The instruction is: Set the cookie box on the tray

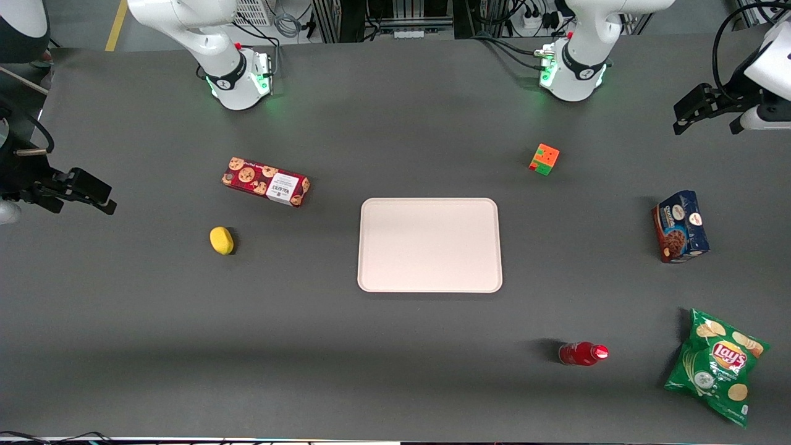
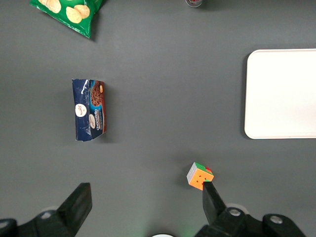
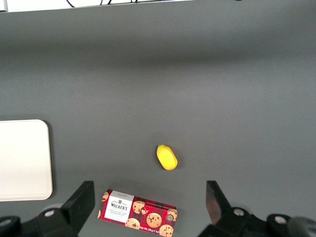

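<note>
Left wrist view: cookie box (image 2: 89,109) lies well apart from the spread gripper (image 2: 146,201) jaws.

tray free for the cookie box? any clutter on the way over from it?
The tray is bare, rim to rim. The table strip between it and the cookie box holds nothing. The puzzle cube sits farther from the front camera than that strip, the red bottle and chip bag nearer. The gripper, open, hangs above the table edge at the working arm's end.
</note>
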